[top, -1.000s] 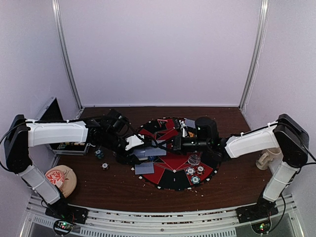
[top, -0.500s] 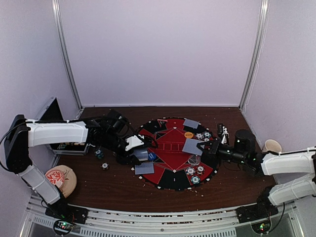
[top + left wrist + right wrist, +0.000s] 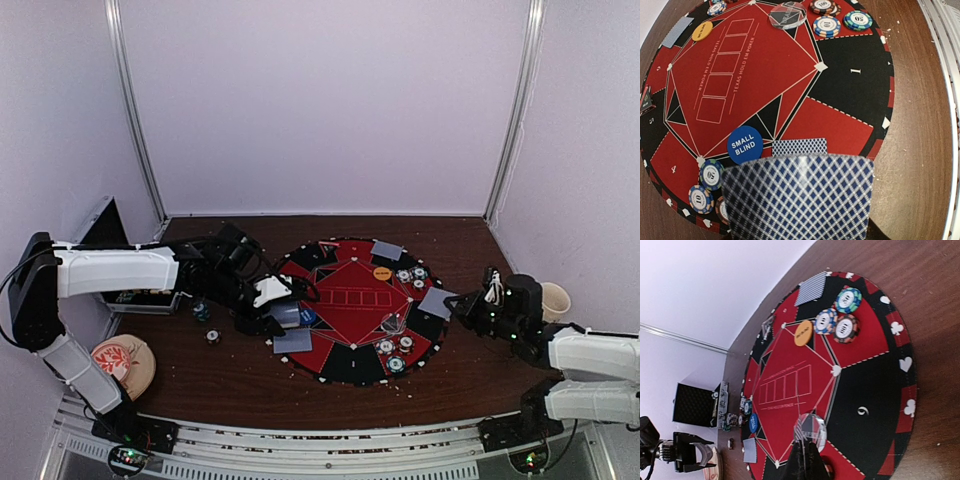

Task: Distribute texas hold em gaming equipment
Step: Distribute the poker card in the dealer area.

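Note:
A deck of blue diamond-backed playing cards (image 3: 797, 197) fills the bottom of the left wrist view. My left gripper (image 3: 272, 315) is shut on it over the left side of the mat (image 3: 350, 368), its fingers hidden behind the deck. My right gripper (image 3: 458, 303) is shut on a single playing card (image 3: 436, 302) above the mat's right edge. In the right wrist view that card shows only edge-on between the dark fingertips (image 3: 805, 455). One card (image 3: 799, 147) lies on the mat beside the blue disc (image 3: 745, 144). Another card (image 3: 387, 249) lies at the far rim. An orange disc (image 3: 381, 272), a clear disc (image 3: 394, 324) and chip stacks (image 3: 410, 274) (image 3: 395, 350) rest on the mat.
The open metal case (image 3: 110, 228) stands at the far left, with loose chips (image 3: 207, 322) on the wood between it and the mat. A pink round object (image 3: 123, 362) lies at the near left. A cup (image 3: 553, 297) stands at the right, behind my right arm.
My right gripper has drawn back from the deck in the left gripper, across the mat to its right edge, carrying one card. The left arm has stayed put.

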Robot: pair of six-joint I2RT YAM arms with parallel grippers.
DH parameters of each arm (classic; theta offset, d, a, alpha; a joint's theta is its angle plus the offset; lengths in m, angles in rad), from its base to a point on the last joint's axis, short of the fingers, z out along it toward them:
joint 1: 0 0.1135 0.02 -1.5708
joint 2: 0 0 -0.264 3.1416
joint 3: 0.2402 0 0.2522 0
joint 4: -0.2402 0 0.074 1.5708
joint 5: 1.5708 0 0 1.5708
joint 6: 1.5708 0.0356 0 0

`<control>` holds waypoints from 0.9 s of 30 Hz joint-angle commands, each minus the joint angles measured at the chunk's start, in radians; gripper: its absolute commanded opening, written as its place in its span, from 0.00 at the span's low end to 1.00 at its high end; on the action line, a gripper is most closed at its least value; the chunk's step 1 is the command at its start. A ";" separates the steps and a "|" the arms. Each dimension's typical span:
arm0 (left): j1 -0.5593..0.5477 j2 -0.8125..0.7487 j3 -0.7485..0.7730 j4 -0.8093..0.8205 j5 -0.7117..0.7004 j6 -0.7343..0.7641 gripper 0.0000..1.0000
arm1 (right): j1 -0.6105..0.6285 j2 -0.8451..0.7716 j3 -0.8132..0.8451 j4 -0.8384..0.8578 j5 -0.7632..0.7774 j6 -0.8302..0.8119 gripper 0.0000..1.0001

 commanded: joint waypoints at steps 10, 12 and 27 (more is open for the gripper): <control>-0.005 -0.019 -0.018 0.037 0.011 0.004 0.52 | -0.063 0.261 -0.057 0.231 -0.145 0.020 0.00; -0.005 -0.016 -0.016 0.036 0.011 0.004 0.52 | -0.063 0.280 -0.058 0.241 -0.139 0.023 0.00; -0.005 -0.011 -0.019 0.037 0.010 0.005 0.52 | -0.063 0.420 -0.031 0.304 -0.120 0.030 0.01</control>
